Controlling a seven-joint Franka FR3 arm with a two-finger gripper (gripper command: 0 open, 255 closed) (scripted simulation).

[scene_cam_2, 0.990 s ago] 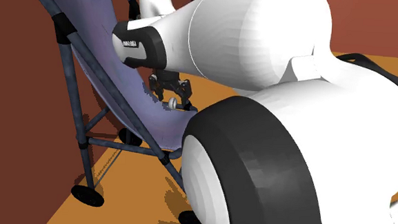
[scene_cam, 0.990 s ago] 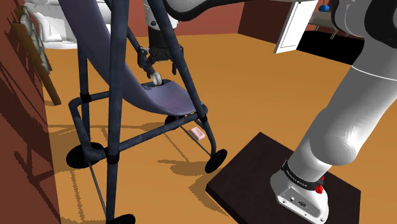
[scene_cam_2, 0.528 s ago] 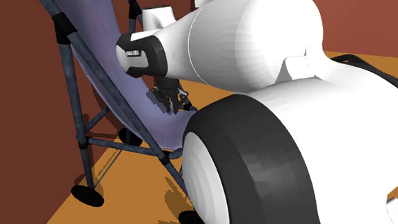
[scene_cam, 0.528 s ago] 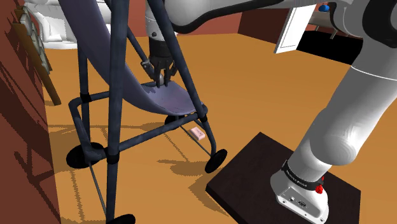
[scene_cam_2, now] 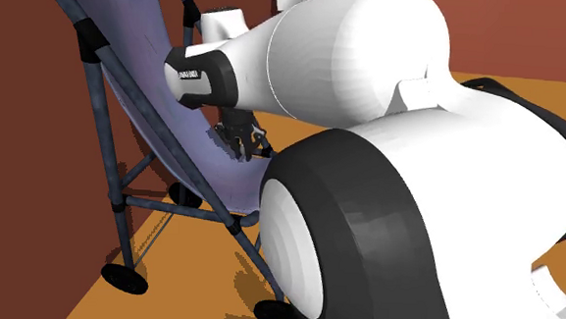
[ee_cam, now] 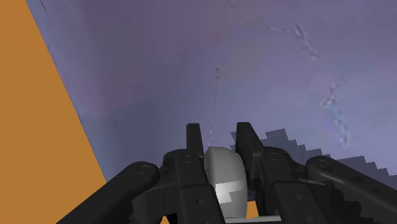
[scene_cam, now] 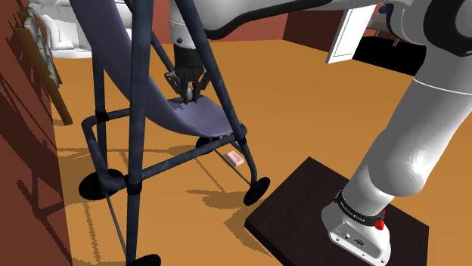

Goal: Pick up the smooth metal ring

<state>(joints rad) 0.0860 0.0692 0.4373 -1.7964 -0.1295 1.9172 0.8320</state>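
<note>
While the black gripper points down at the purple stroller seat, its jaws are clamped on the grey metal ring, which sits between the two fingers right at the fabric; contact with the seat cannot be told. Second exterior view: white lettering on the arm's dark wrist band, too small to read. Pink box lies on the orange floor under the stroller frame, its print unreadable. Red button sits on the arm base.
</note>
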